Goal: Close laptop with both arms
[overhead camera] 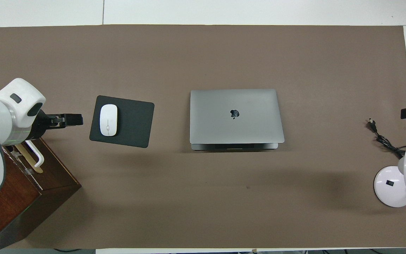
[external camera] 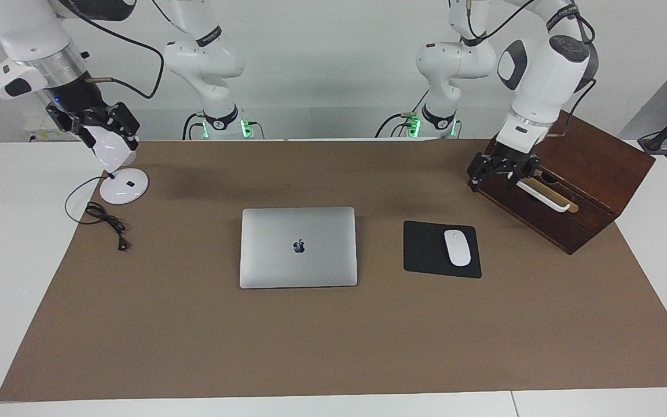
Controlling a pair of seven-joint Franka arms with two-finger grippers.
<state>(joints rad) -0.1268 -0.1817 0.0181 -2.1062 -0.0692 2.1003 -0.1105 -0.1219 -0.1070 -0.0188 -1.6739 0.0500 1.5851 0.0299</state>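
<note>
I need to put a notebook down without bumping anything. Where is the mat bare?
Bare: the brown mat strip farther from the robots than the closed silver-grey laptop and black mouse pad. Crowded: the dark wooden box end, and the white lamp base with its black cable.

- The laptop [overhead camera: 236, 115] lay shut on the brown mat [overhead camera: 203, 197]
- A white mouse [overhead camera: 108, 120] sat on a black mouse pad [overhead camera: 132, 121] toward the left arm's end
- The left gripper [overhead camera: 72, 120] hung beside that pad, near the wooden box [overhead camera: 23, 197]
- A white lamp base [overhead camera: 391, 187] stood at the right arm's end
</note>
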